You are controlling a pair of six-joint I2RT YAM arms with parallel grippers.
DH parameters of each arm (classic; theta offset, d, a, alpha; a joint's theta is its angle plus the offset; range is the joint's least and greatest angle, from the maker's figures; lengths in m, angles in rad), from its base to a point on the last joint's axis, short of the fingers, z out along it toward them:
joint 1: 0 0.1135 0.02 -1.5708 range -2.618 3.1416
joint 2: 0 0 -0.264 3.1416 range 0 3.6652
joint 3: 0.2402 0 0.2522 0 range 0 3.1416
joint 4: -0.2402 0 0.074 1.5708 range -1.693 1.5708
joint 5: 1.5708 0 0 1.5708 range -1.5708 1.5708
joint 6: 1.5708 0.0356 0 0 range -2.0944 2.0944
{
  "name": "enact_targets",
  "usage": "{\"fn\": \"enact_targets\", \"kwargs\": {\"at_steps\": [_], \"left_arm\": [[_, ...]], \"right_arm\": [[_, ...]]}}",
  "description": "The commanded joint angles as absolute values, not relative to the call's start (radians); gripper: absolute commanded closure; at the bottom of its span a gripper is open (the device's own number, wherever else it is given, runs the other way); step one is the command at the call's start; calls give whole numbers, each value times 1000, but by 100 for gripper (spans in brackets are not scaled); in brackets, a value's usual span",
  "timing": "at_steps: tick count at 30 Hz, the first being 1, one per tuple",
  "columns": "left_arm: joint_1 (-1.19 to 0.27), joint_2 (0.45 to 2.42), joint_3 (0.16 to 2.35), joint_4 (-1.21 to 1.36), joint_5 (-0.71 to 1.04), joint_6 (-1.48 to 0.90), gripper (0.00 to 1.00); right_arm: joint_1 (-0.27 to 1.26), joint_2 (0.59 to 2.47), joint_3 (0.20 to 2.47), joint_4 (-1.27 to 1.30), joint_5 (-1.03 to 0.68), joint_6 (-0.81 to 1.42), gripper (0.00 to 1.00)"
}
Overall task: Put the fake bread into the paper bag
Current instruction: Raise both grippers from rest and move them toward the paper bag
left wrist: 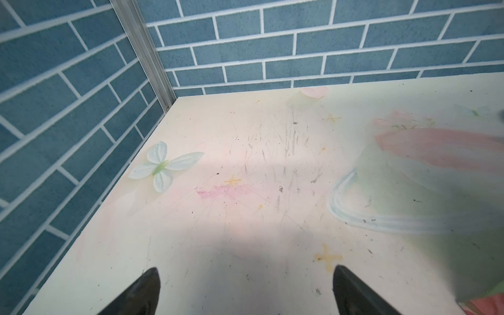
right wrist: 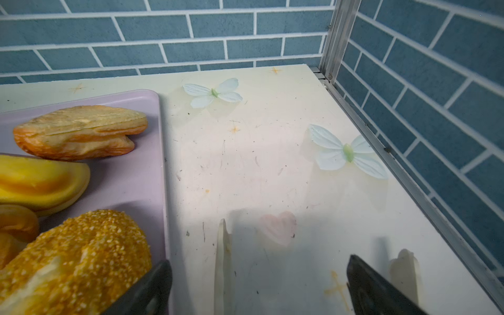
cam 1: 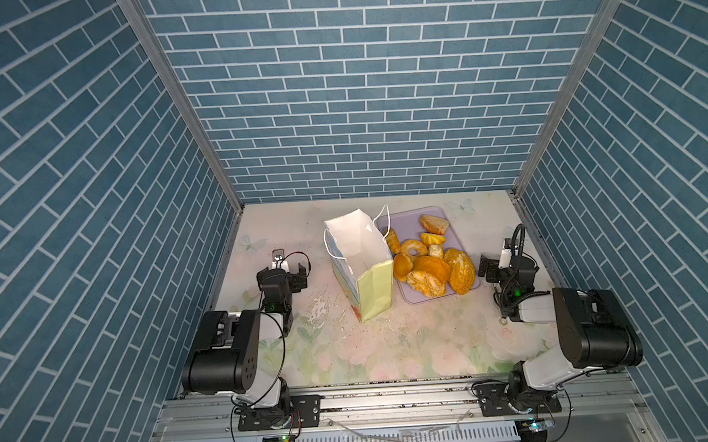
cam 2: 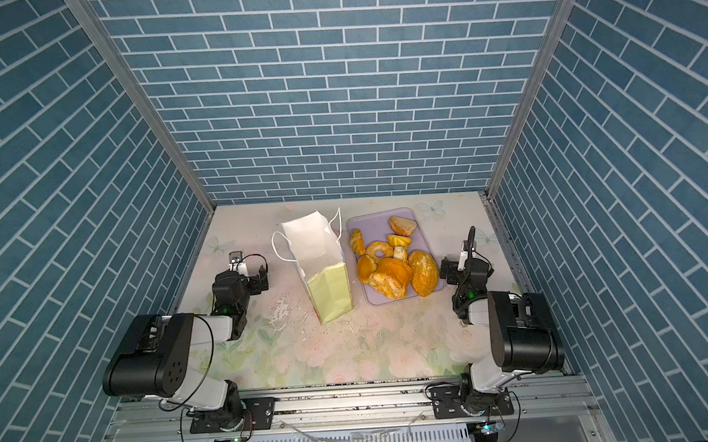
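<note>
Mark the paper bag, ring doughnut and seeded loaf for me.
paper bag [cam 1: 374, 289], in a top view, on its yellow-green narrow side.
ring doughnut [cam 1: 406, 248], in a top view, on the ring, beside the hole.
seeded loaf [right wrist: 81, 253], right wrist view, on its seeded crust.

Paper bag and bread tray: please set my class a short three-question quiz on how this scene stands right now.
1. True or false: the paper bag stands with its mouth open.
2. Where does the fake bread lie? A inside the bag; B on the lilac tray; C in a hand.
3. Fill the gap: the left hand and the right hand are both ___ and hold nothing.

Key: 1 true; 2 B; 3 open.
</note>
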State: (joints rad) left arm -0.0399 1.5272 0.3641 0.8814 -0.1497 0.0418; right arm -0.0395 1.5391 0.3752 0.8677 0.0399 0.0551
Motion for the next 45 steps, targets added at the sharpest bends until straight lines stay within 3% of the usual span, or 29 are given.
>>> {"fn": "enact_targets", "kwargs": {"at_steps": [1, 34, 40, 45], "left_arm": [[-45, 1529, 374, 890, -156, 51, 1], [-45, 1529, 377, 885, -141, 54, 0], [16, 1367, 393, 721, -128, -20, 0], [37, 1141, 467, 424, -93, -98, 0]], "right_arm": [[-41, 1543, 392, 873, 31, 50, 1], [-41, 1532, 377, 895, 27, 44, 1], [-41, 1335, 284, 900, 68, 59, 1], [-41, 1103, 363, 586, 61, 87, 3]]}}
